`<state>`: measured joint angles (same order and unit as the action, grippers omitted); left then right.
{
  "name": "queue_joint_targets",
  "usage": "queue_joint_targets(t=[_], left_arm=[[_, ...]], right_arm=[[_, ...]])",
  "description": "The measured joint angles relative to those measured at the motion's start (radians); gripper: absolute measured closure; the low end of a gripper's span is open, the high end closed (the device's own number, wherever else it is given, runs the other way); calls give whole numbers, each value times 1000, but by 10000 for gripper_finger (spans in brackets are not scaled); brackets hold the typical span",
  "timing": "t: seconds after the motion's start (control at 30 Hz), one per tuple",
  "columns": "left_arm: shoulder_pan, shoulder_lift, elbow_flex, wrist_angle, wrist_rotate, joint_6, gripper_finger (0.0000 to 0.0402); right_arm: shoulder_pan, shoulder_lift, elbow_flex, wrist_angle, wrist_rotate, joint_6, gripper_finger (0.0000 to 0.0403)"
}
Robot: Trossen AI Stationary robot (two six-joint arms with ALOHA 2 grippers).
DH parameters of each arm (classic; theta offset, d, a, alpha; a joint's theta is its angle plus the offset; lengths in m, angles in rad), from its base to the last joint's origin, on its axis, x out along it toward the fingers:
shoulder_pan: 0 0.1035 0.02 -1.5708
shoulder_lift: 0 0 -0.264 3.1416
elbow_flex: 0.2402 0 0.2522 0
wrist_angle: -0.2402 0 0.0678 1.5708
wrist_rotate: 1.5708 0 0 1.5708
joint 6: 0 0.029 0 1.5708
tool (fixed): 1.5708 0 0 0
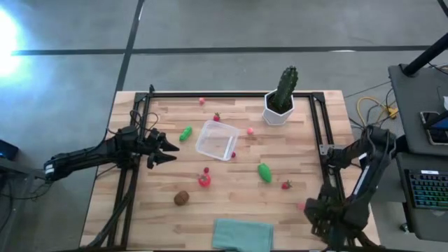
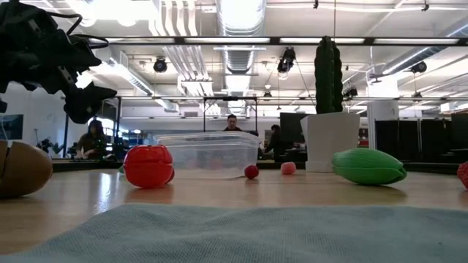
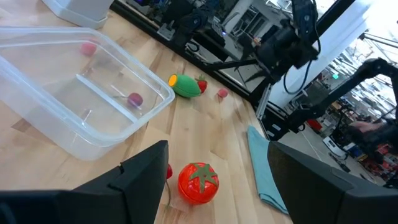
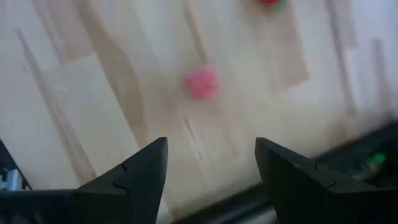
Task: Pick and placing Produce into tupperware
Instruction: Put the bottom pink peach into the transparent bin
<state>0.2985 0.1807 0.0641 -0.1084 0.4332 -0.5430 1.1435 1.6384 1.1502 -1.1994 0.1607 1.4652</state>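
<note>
The clear tupperware (image 1: 217,140) stands mid-table on its base. Produce lies scattered on the wood: one green piece (image 1: 185,133) to its left, another (image 1: 264,172) to its near right, a red tomato (image 1: 204,180), a brown kiwi (image 1: 181,198), a strawberry (image 1: 286,185) and small pink balls. My left gripper (image 1: 168,148) hovers open, left of the tupperware, pointing at it. My right gripper (image 4: 211,168) is open and points down over a pink ball (image 4: 201,81) near the table's right front corner; nothing is between its fingers.
A cactus in a white pot (image 1: 281,101) stands at the far right of the table. A teal cloth (image 1: 241,234) lies at the near edge. Black rails (image 1: 318,126) run along the table's left, right and far sides. People sit in the room beyond.
</note>
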Motion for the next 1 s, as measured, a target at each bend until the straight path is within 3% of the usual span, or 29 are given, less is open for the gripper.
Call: queue_joint_targets(t=[0.2, 0.43, 0.7, 0.87, 1.0], left_arm=[[0, 0, -5, 22, 0, 0, 141], [0, 1, -5, 23, 0, 0, 141], [0, 2, -5, 24, 0, 0, 141], [0, 1, -5, 24, 0, 0, 141], [0, 3, -6, 25, 0, 0, 141]], right_arm=[[-47, 123, 77, -10, -8, 0, 168], [-65, 137, 66, -17, -23, 106, 168], [-81, -85, -123, 46, -128, 334, 168], [-137, -245, -273, 296, -193, 381, 168], [-197, -300, -369, 451, -239, 442, 168]])
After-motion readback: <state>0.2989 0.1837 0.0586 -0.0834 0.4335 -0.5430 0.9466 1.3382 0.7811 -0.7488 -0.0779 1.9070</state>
